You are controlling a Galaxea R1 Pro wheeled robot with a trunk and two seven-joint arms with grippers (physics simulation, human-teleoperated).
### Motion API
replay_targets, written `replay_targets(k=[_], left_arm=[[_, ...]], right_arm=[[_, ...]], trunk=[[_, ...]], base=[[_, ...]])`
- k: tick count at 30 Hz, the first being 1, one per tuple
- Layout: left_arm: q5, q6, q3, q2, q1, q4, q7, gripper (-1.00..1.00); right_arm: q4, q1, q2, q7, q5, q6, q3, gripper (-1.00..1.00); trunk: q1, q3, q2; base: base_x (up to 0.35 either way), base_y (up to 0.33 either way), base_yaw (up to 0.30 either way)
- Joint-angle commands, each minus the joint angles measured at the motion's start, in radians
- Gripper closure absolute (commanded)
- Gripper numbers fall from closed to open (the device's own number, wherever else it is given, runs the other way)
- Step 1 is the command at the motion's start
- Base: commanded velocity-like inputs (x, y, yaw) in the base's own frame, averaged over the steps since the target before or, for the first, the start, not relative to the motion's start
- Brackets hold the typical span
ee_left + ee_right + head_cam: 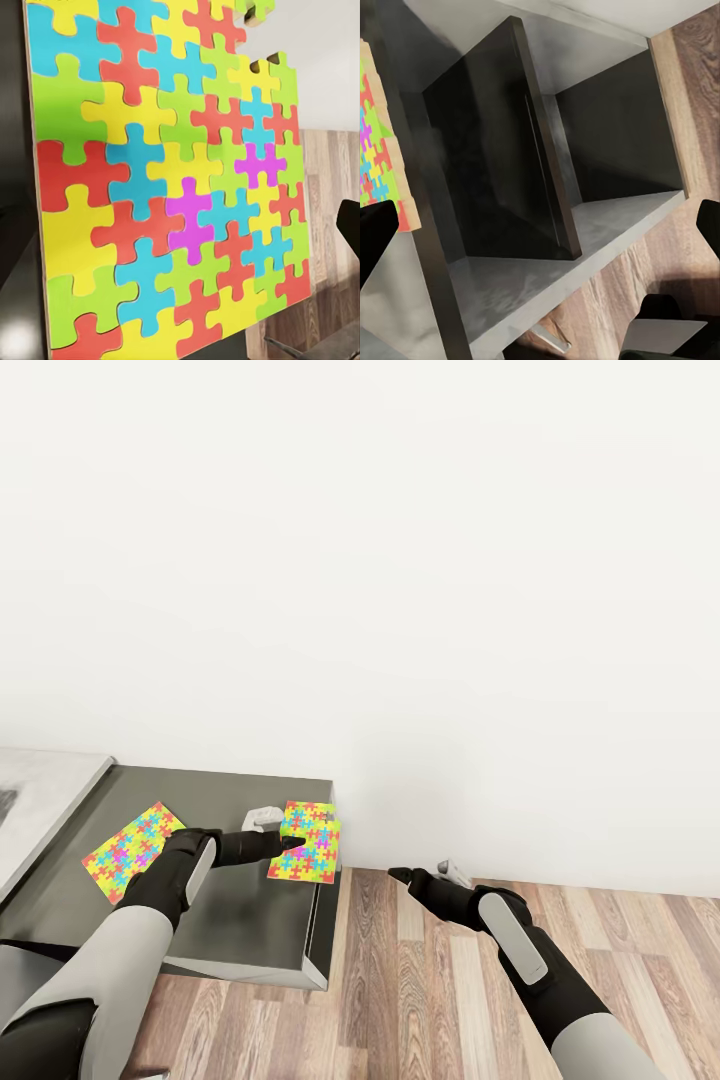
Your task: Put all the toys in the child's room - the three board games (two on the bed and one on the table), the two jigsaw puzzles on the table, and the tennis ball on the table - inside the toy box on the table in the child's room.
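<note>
Two jigsaw puzzles lie on the low dark grey cabinet (235,920). One puzzle (128,850) rests flat near its left side. The other puzzle (318,852) sits at the cabinet's right corner, slightly over the edge. My left gripper (296,842) is at that second puzzle's left edge. From the left wrist this puzzle (172,195) is very close, with one dark finger (349,225) far to the side, so the jaws stand apart. Over the floor to the right, my right gripper (400,876) hangs open and empty. A strip of the corner puzzle (373,142) shows from the right wrist.
A pale grey-white table top (45,800) adjoins the cabinet on the left. The white wall rises right behind both. Wooden floor (440,1000) lies to the right. The right wrist view looks into the cabinet's open shelves (607,232), split by a dark panel (502,150).
</note>
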Motion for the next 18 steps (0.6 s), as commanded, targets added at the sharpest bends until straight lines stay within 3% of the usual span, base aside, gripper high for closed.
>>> replay_targets(k=[1,18], left_arm=[[-0.004,0.007,0.004,-0.001,-0.001,-0.001,-0.006,-1.00],[-0.002,0.009,0.004,-0.001,-0.001,-0.001,-0.030,-1.00]], right_arm=[[-0.001,-0.001,-0.001,-0.007,-0.009,0.001,0.003,-1.00],[-0.001,-0.001,-0.001,-0.007,-0.009,0.001,0.001,-1.00]], trunk=[[0.001,-0.002,-0.002],[0.001,-0.002,-0.002]], base=[[0.000,0.000,0.000],[0.000,0.000,0.000]])
